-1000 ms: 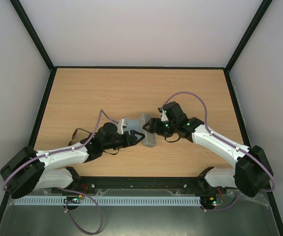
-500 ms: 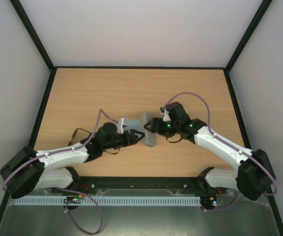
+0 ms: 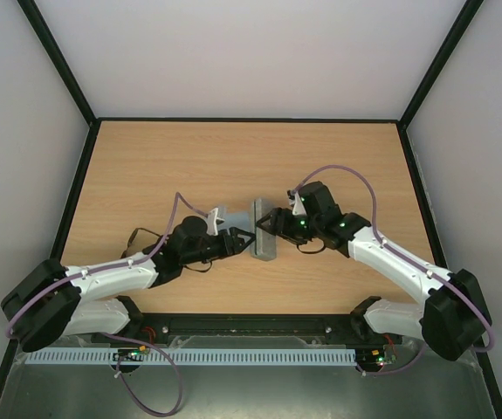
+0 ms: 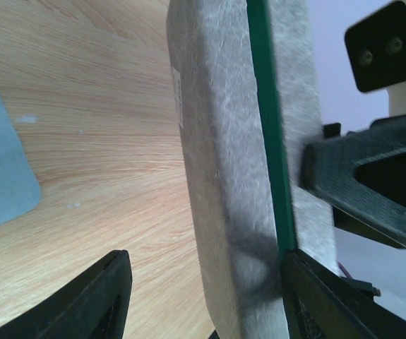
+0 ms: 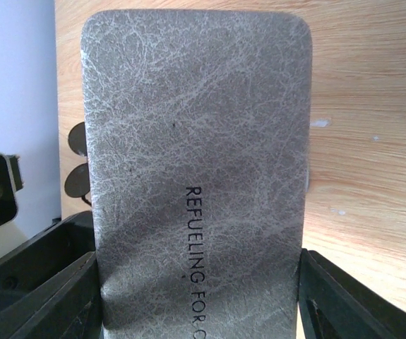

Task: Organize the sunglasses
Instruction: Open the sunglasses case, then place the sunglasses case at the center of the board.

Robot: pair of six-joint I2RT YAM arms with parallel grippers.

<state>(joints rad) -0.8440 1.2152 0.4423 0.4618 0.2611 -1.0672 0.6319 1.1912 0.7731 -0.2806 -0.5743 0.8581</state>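
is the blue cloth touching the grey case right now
Apart. The left wrist view shows it: the blue cloth lies at the left edge, and a wide strip of bare wooden table separates it from the grey case.

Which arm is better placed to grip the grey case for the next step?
Probably the right. The right gripper has fingers against both sides of the grey case, while the left gripper shows bare wood between one finger and the case.
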